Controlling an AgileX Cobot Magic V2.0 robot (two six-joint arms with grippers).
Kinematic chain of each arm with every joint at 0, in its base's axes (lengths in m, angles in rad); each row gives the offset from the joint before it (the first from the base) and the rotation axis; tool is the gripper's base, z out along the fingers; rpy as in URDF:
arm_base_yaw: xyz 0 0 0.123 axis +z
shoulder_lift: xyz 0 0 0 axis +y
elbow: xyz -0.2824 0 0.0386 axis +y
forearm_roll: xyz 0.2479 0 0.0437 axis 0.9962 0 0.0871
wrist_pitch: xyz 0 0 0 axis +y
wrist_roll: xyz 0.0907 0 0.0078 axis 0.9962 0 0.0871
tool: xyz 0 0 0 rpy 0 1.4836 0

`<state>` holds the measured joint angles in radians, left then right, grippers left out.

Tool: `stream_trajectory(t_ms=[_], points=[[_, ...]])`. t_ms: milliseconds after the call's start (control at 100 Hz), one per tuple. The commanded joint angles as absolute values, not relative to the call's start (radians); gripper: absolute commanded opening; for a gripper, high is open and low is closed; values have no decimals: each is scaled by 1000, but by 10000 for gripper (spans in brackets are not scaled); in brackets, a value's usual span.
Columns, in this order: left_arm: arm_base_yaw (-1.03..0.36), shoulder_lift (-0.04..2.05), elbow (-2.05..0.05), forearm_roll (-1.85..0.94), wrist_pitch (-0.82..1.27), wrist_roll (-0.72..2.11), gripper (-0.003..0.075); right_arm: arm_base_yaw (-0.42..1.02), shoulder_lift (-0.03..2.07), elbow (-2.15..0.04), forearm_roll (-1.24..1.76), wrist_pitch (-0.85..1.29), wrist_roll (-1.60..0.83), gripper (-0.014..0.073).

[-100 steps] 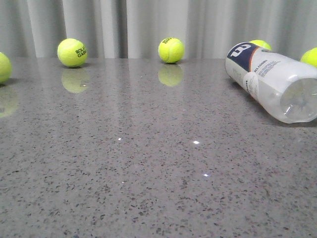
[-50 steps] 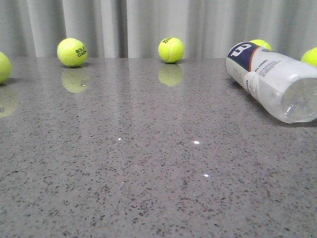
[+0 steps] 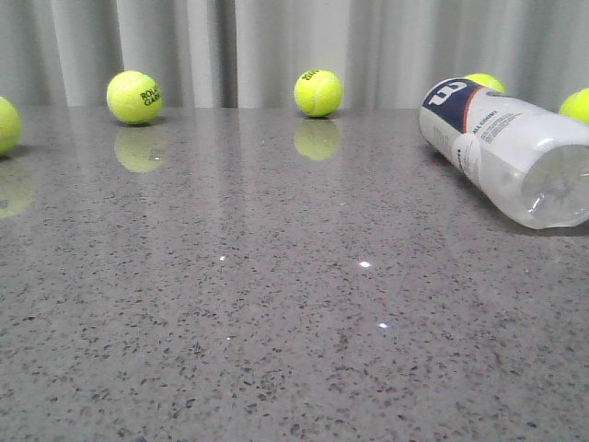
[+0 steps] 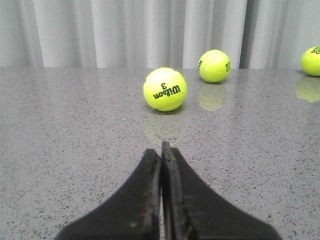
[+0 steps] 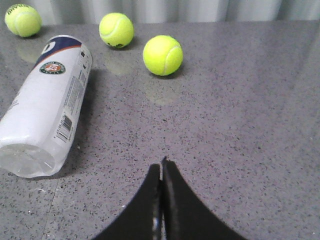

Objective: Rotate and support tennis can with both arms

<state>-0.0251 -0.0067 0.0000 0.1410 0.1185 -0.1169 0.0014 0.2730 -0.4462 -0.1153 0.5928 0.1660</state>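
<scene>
The tennis can (image 3: 502,147) lies on its side at the right of the grey table, its clear end toward me. It looks empty. It also shows in the right wrist view (image 5: 47,102), with the round badge and barcode up. My right gripper (image 5: 161,165) is shut and empty, low over bare table beside the can and apart from it. My left gripper (image 4: 161,148) is shut and empty, facing a Wilson ball (image 4: 165,89) some way ahead. Neither gripper shows in the front view.
Yellow-green tennis balls lie along the back of the table: one at the far left edge (image 3: 7,126), one at back left (image 3: 134,97), one at back middle (image 3: 318,93), two behind the can (image 3: 577,106). A grey curtain (image 3: 276,46) hangs behind the table.
</scene>
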Motion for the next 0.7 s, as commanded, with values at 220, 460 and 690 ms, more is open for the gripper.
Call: stream_trajectory(t_ms=[220,460,690], points=[[-24,-41,44,136,33,-126,-18,3,511,-605,-116,581,167,-67],[-24,-41,44,136,33,-126,-18,3,663,-715,-85,642,166,430],[-24,-41,44,136,33,-126,-18,3,806,-884,-64,735,138,624]])
